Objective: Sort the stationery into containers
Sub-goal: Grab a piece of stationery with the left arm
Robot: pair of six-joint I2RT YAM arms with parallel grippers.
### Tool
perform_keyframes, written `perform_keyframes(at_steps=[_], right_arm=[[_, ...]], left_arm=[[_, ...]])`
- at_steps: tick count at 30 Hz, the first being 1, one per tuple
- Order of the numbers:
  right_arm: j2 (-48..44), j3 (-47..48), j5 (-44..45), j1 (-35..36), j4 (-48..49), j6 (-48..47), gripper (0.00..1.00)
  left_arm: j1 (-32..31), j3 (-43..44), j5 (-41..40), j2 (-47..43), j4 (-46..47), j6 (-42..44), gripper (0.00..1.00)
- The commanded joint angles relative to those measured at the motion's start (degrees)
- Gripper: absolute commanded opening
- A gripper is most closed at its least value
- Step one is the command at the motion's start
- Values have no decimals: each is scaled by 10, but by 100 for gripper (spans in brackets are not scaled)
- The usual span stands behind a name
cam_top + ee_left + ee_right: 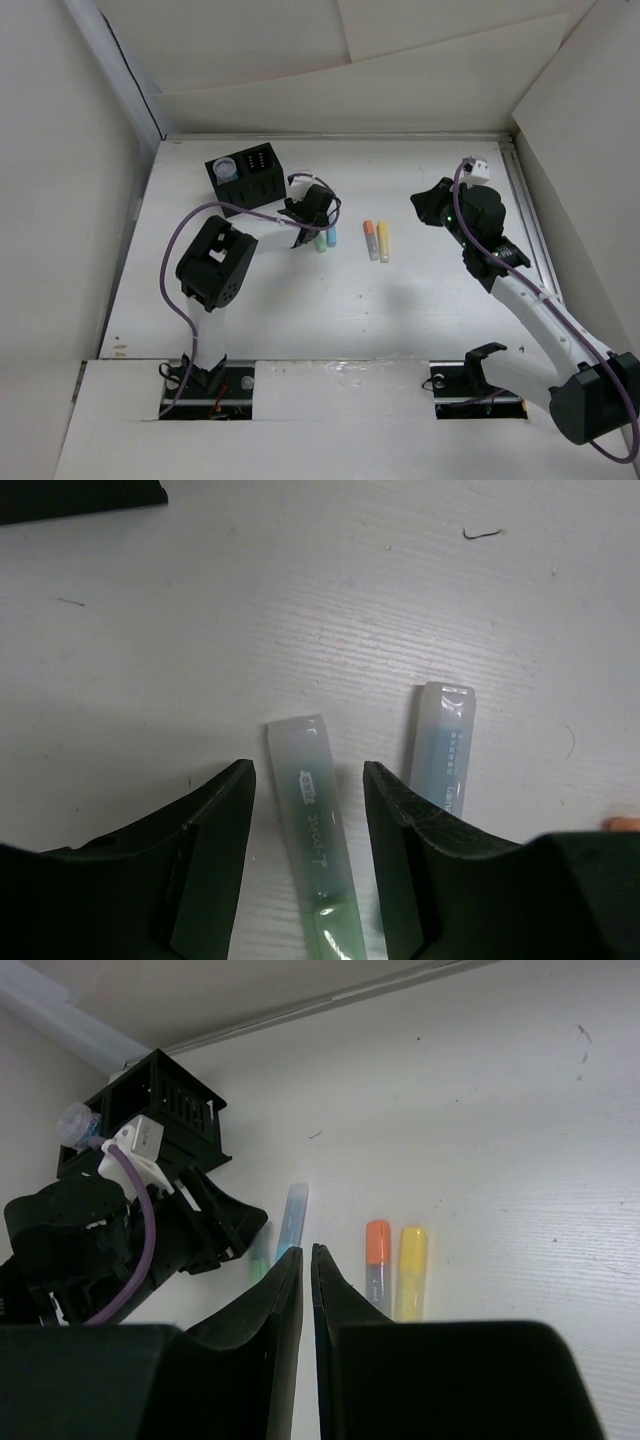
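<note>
My left gripper (308, 780) is open low over the table, its jaws on either side of the green marker (315, 830) without touching it. The light blue marker (445, 750) lies just right of it. From above, the left gripper (316, 230) sits over the green (320, 242) and light blue (332, 237) markers. The orange (370, 239) and yellow (383, 241) markers lie side by side to the right. The black organizer (250, 178) stands at the back left with the clear cup piece (228, 170) in it. My right gripper (422, 203) is shut and empty, held above the table.
White walls close in the table on the left, back and right. In the right wrist view, the right gripper (307, 1260) looks across the orange (378, 1260) and yellow (411, 1270) markers toward the organizer (160, 1110). The organizer's corner (80, 495) shows in the left wrist view.
</note>
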Motion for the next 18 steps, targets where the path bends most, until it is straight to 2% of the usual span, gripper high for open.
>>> perform_keyframes(at_steps=[1,8,14,16,18], right_arm=[[0,24,-5,11,22,-6,14],[0,24,-5,11,22,-6,14],[0,24,-5,11,22,-6,16],[0,24,-5,11,22,-6,19],[0,24,-5,11,22,-6,27]], left_arm=[[-4,32,-35,10,-7,-4,43],[-22,50,-80,27,-32,7,36],[-22,55,-85,38,-37,12,35],[-22,55,-90,44,-37,12,30],[-22,60,-95,49,-43,12,24]])
